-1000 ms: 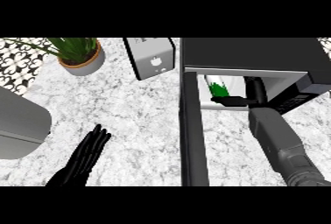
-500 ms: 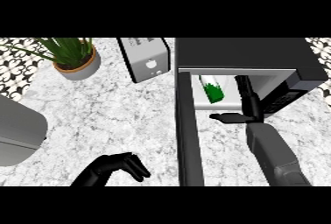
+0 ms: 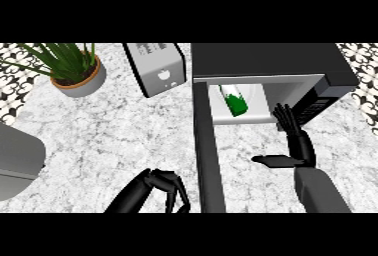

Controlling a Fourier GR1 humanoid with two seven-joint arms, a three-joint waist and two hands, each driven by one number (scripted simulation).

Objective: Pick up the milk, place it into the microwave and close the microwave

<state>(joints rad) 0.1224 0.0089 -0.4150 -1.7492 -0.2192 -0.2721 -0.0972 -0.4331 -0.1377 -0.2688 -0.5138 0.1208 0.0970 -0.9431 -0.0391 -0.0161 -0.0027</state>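
Note:
The milk [image 3: 235, 99], a white carton with a green patch, stands inside the open microwave [image 3: 266, 62] at the back right. The microwave's dark door [image 3: 207, 150] swings out toward me, seen edge-on. My right hand [image 3: 294, 145] is open in front of the cavity, fingers straight and pointing toward it, holding nothing, clear of the milk. My left hand [image 3: 162, 186] is low at the left of the door's end, fingers curled downward, nothing in it.
A potted green plant [image 3: 75, 70] sits at the back left. A white toaster [image 3: 156, 68] stands left of the microwave. A grey rounded object [image 3: 16, 160] lies at the left edge. Marble counter [image 3: 111, 135] spreads between.
The right hand has let go of the milk and drawn back out of the cavity. The left hand has curled and shifted right toward the door's end.

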